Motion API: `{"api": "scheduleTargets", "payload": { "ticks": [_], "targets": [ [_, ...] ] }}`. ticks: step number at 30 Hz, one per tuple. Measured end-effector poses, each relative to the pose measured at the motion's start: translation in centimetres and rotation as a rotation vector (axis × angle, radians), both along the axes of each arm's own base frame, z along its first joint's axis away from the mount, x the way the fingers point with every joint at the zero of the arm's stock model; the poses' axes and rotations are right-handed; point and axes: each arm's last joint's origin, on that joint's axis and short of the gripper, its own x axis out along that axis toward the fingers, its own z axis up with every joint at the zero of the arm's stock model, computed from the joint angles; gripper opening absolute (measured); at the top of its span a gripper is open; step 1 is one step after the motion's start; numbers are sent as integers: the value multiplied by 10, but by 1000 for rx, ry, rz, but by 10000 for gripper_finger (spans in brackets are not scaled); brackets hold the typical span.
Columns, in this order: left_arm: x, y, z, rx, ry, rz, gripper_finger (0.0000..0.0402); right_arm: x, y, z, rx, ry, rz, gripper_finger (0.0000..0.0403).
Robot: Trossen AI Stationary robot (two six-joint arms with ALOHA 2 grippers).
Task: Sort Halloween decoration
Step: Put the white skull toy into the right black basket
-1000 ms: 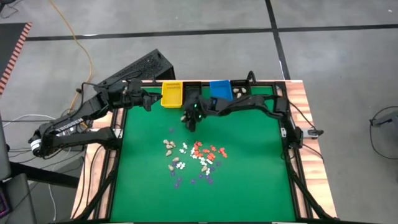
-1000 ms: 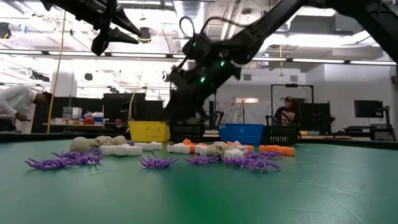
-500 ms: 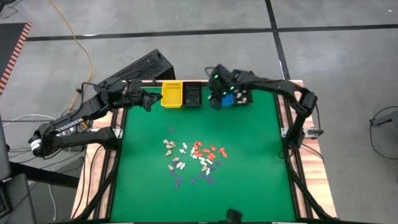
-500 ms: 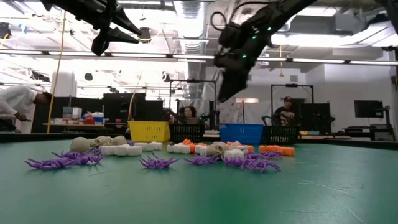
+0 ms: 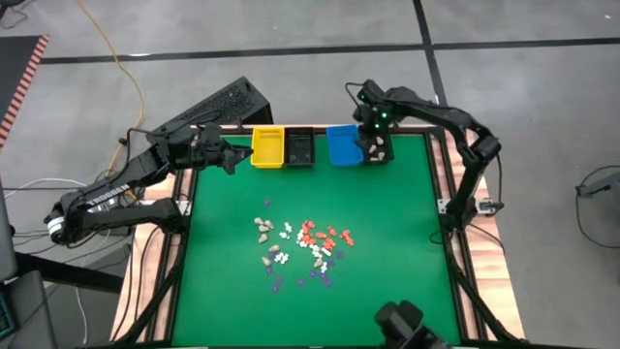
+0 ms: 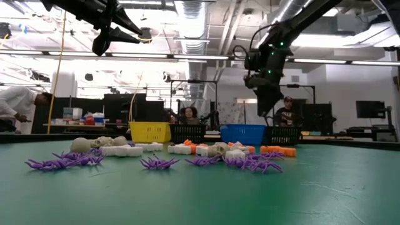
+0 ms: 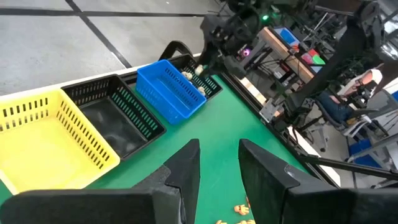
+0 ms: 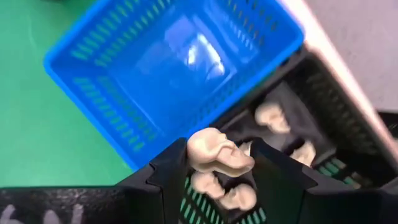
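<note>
At the far edge of the table: four bins stand in a row, namely a yellow bin (image 5: pixel 267 146), a black bin (image 5: pixel 299 147), a blue bin (image 5: pixel 342 145) and a second black bin (image 5: pixel 378 147) at the right end.
Right gripper: the right gripper (image 5: pixel 370 139) hangs over the seam between the blue bin and the second black bin, above the table in the low view (image 6: pixel 267 106).
Right gripper state: clamped on a cream skull (image 8: pixel 214 151); the skull sits between the two dark fingers (image 8: pixel 169 177), which stand apart only as far as the skull is wide.
Second black bin, contents: several more cream skulls (image 8: pixel 272 116) lie on its floor, right under the held one.
Blue bin: its floor (image 8: pixel 186 59) shows bare in the right wrist view.
Left gripper: the left gripper (image 5: pixel 231 158) hangs in the air at the left end of the row, just beside the yellow bin, high over the table in the low view (image 6: pixel 103 39).
Left gripper state: fingers (image 7: pixel 181 171) a little apart, with nothing between them.
Loose pieces: the pile (image 5: pixel 302 247) lies near the middle of the green mat (image 5: pixel 397 242), well apart from the bins and from both grippers.
Pile, colours: orange pieces (image 5: pixel 322 234) toward the right, white and cream ones (image 5: pixel 274 254) toward the left, purple spiders (image 6: pixel 159 163) along the near side.
</note>
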Motion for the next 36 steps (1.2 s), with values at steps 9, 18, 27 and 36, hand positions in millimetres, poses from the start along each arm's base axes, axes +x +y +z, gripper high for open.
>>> {"api": "scheduleTargets", "payload": {
  "ticks": [9,18,27,36],
  "targets": [
    [0,0,0,4,1,3,101,-16,-6,-9,49,110,-55,197],
    [0,1,0,12,6,23,101,-18,-1,2,35,100,-49,247],
    [-1,1,0,6,4,52,101,32,41,31,170,-345,172,240],
    [-1,1,0,2,6,52,101,139,162,52,-173,-667,602,235]
  ]
}}
